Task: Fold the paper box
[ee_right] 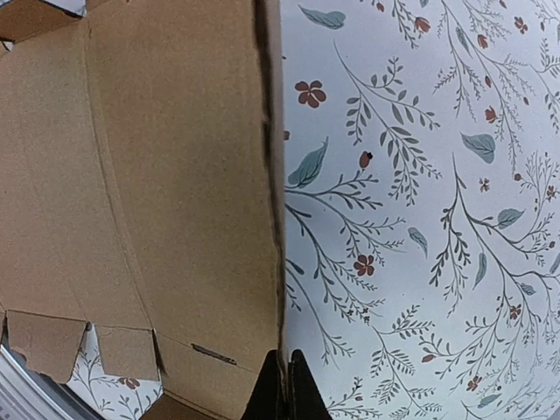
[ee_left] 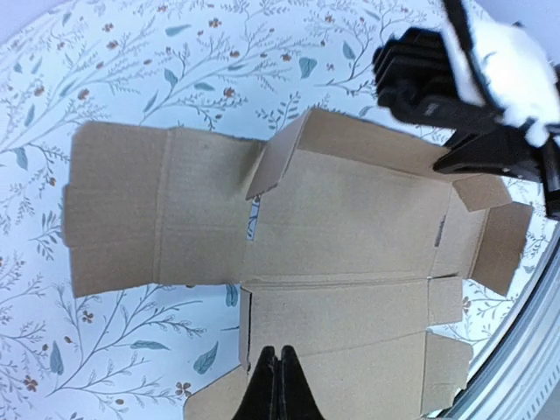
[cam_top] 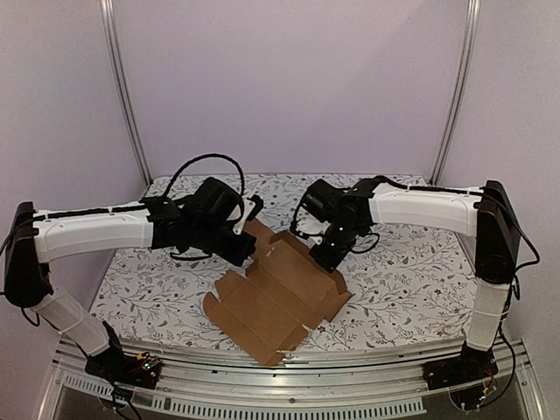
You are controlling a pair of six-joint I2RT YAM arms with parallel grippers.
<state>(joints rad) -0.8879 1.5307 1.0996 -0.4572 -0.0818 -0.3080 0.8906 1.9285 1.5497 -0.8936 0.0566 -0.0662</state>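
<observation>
The paper box (cam_top: 276,293) lies unfolded on the tabletop (cam_top: 394,297) (one flap tilted up). The left pincer (ee_left: 276,354), fingers pressed together, sits over the box; the right pincer (ee_right: 284,359), likewise closed, sits at the box's edge.

My left arm (cam_top: 96,229) & right arm (cam_top: 429,208): white shells on the long links, black joints, black blocks at the wrists. Black cables (cam_top: 206,160) loop over each wrist. On left gripper (ee_left: 278,381) & right gripper (ee_right: 284,385), fingers are slim, matte black, tapering to narrow tips.
</observation>
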